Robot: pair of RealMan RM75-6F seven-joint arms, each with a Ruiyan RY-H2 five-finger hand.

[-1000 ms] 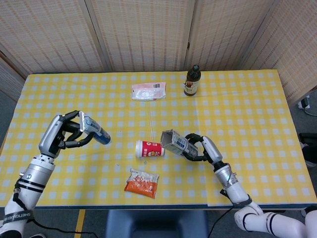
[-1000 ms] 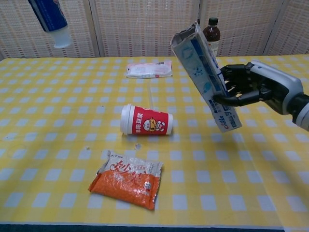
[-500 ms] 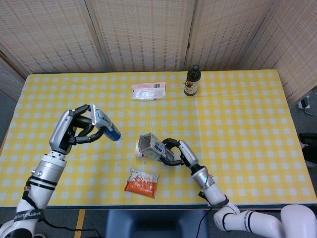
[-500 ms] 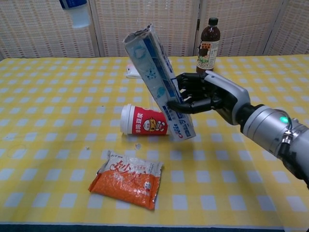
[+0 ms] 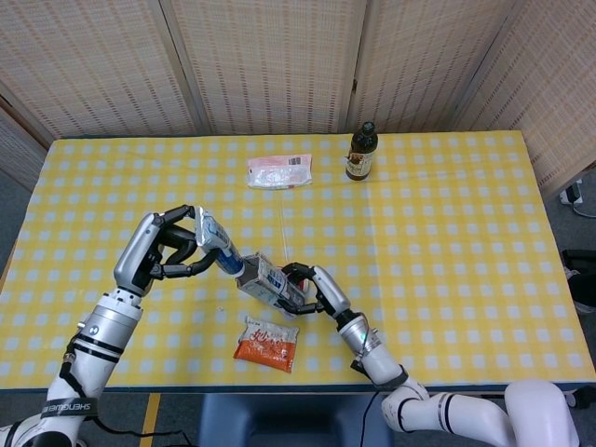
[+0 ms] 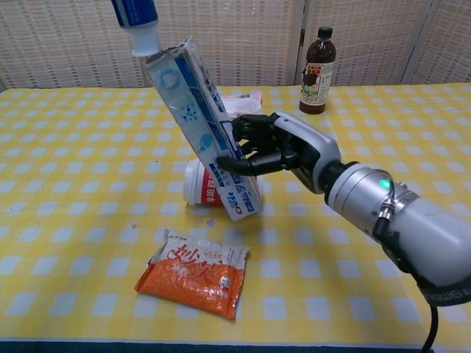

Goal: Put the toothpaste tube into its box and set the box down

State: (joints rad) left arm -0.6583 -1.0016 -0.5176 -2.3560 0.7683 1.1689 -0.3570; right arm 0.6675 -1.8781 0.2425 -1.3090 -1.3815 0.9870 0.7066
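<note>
We grip the toothpaste tube [image 6: 137, 22] in our left hand [image 5: 160, 252], cap down just above the open mouth of the box [image 6: 204, 126], which our right hand [image 6: 276, 144] clasps, tilted up-left, roughly in line with the tube.

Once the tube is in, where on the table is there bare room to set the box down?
The wide stretch of table right of the right hand, below the brown bottle, is bare. So is the far left corner. It is crowded in front: the red cup and orange packet lie under the box.
</note>
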